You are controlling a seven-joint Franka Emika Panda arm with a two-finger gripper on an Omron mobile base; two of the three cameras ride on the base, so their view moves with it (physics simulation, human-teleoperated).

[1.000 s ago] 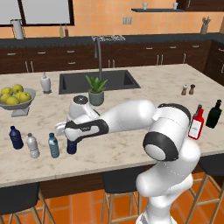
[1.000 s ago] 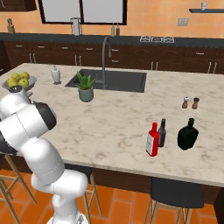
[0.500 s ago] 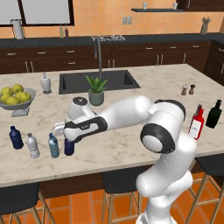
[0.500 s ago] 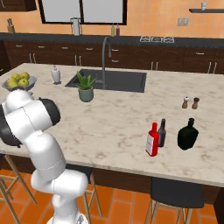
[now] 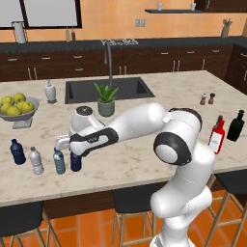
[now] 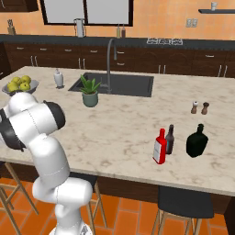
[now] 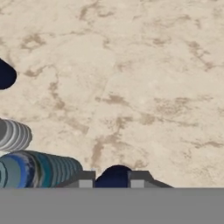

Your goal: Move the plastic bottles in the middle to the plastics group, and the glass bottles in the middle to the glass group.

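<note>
Four small bottles in a row at the lower left of the left base view: navy bottle (image 5: 18, 152), clear bottle (image 5: 35, 160), teal bottle (image 5: 59, 161), second navy bottle (image 5: 75, 160). One red bottle (image 5: 217, 136) and one dark green bottle (image 5: 236, 126) far right on the tabletop (image 5: 144, 164). Tool (image 7: 111, 179) around the second navy bottle, round dark cap right between the fingers (image 7: 84, 179).
</note>
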